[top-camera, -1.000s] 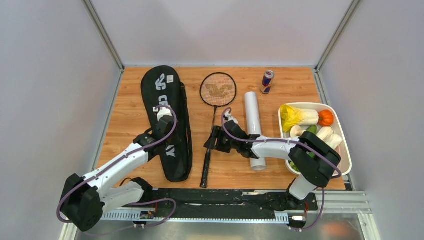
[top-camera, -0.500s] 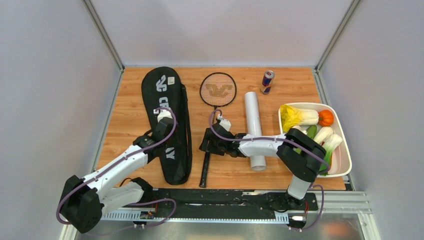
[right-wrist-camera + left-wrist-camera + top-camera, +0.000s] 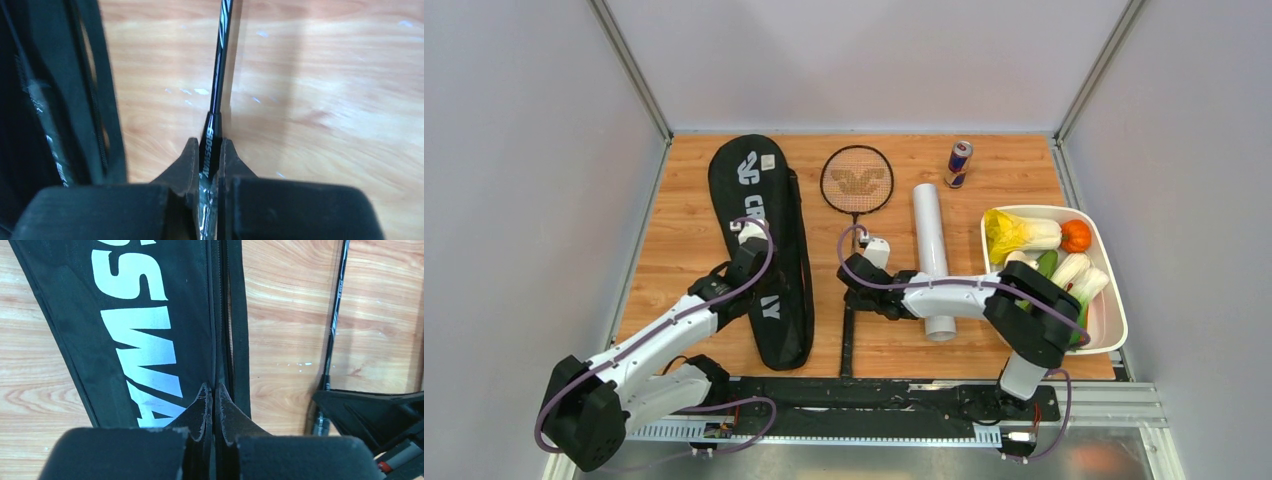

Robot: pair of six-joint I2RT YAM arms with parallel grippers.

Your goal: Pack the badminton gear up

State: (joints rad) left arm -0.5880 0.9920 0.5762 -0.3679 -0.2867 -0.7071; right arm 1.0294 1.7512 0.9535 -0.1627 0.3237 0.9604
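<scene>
Where your racket [image 3: 858,182] lies: mid-bench [image 3: 679,220], head far, handle near, just right of the racket bag [image 3: 754,170].
Right gripper [image 3: 208,145]: jaws pinching it where shaft meets handle, likely a firm spot for steering it bagward.
Left gripper [image 3: 213,387]: jaws pressed together at the bag's zip seam, probably to hold the opening; you cannot tell whether they catch fabric.
White tube [image 3: 929,235]: right of the racket, not yet packed.

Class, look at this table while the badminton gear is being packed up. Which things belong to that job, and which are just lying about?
Belong to the job: black racket bag, racket, white tube.
Just lying about: drink can, white tray of vegetables.
</scene>
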